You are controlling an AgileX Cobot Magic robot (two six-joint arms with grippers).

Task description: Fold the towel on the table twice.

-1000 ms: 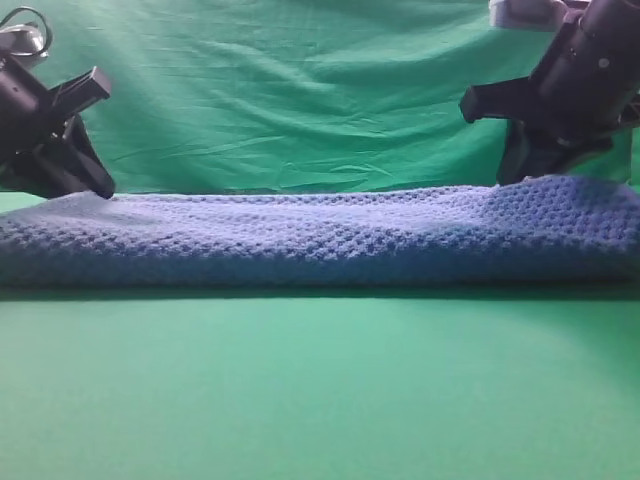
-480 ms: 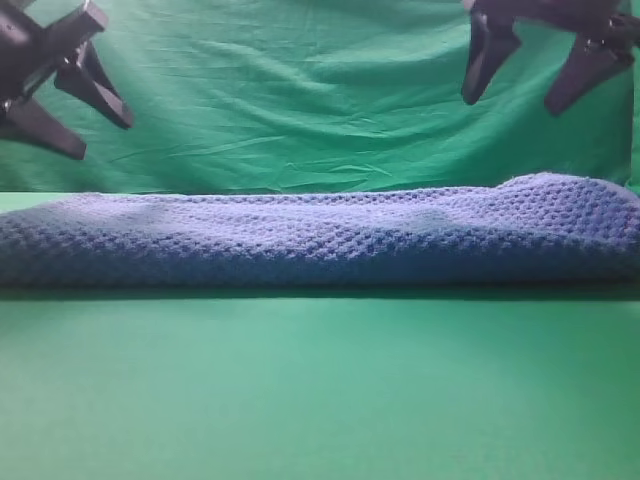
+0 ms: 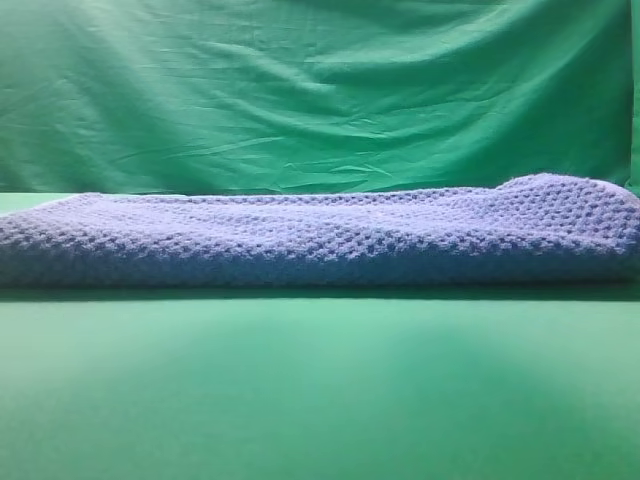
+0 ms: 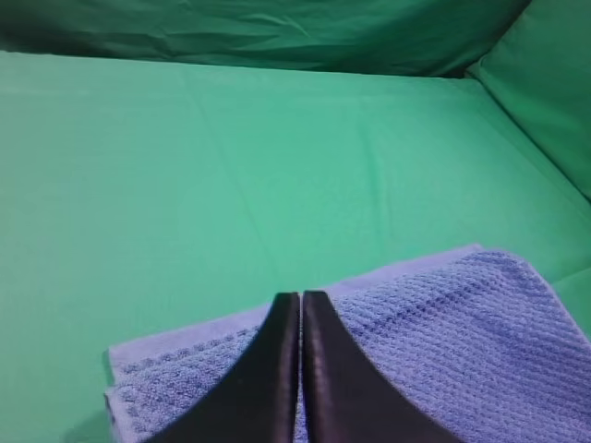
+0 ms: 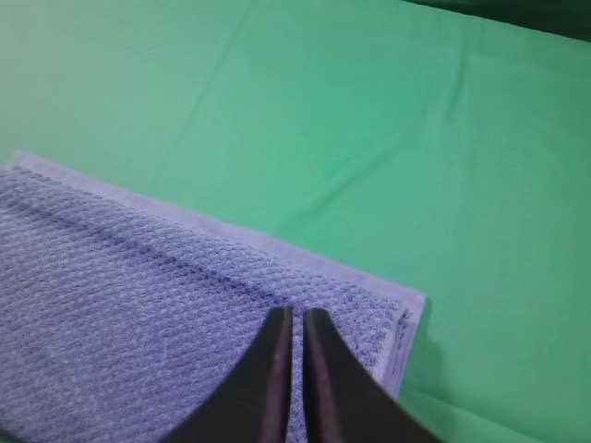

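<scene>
Wrist views: left end effector (image 4: 301,369) and right end effector (image 5: 294,369) both pinched shut, empty, above towel (image 3: 320,240) ends. Towel lies folded, layered, across table (image 3: 320,400), backdrop (image 3: 320,90) behind. Judging: folds prob. done, w/ nothing obvious left.

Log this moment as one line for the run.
towel: folded, flat on table | left hand: shut, empty, above towel | right hand: shut, empty, above towel
</scene>
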